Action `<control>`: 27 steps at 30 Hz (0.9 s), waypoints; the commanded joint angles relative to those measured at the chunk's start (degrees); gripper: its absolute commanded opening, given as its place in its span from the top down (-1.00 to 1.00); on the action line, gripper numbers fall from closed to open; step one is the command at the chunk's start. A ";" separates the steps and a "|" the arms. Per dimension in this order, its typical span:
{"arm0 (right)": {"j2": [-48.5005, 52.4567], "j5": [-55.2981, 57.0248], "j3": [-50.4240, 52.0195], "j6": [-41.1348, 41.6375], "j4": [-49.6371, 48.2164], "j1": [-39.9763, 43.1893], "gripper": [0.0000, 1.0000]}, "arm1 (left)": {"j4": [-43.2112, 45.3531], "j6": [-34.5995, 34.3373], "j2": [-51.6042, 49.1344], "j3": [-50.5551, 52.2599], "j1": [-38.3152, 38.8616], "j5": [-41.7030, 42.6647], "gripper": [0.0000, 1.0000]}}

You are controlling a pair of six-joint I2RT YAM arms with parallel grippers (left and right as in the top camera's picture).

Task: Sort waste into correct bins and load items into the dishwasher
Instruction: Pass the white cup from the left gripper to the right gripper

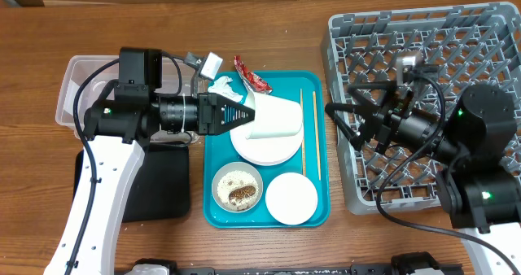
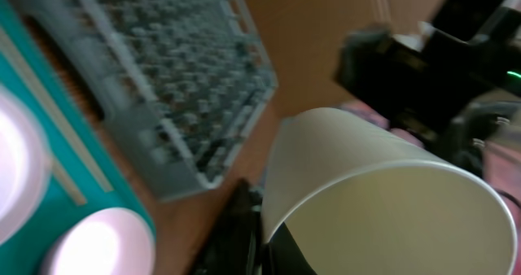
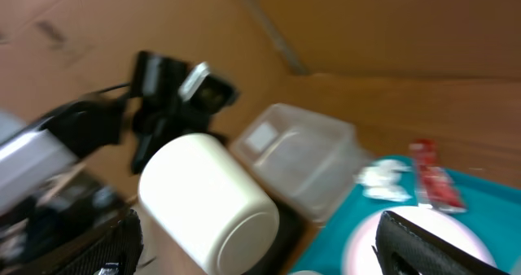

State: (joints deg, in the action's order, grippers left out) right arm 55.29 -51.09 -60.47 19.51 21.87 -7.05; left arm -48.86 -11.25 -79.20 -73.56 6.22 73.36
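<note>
As cup (image 1: 273, 119) lies sideways, left end effector (image 1: 243, 114) grips rim.

White cup (image 1: 273, 119); teal tray (image 1: 319, 157)

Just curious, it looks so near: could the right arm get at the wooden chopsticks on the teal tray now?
Probably yes. The right gripper is open and empty beside the chopsticks, nothing lying between them, though the cup in the left gripper hangs close.

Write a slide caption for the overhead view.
Left gripper holds the white cup sideways above the teal tray; right gripper hangs open by the dish rack.
</note>
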 commanded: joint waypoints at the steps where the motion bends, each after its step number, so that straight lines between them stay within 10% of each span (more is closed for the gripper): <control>1: 2.60 -10.69 -1.11 3.52 -1.27 -1.95 -0.85 | 1.79 2.67 -0.17 -0.63 0.22 14.97 0.92; 13: 7.17 -11.17 -1.11 3.06 -8.46 -13.51 -0.82 | 2.67 2.10 -0.17 -0.63 0.24 15.17 0.92; 27: 7.17 -9.97 -1.11 3.04 -11.50 -16.90 -0.26 | 2.67 2.05 -0.17 -0.63 2.71 11.54 0.85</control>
State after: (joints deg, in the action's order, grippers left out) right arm 62.67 -60.60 -60.49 22.76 11.40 -22.76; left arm -46.19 -10.17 -79.40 -73.56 7.05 87.02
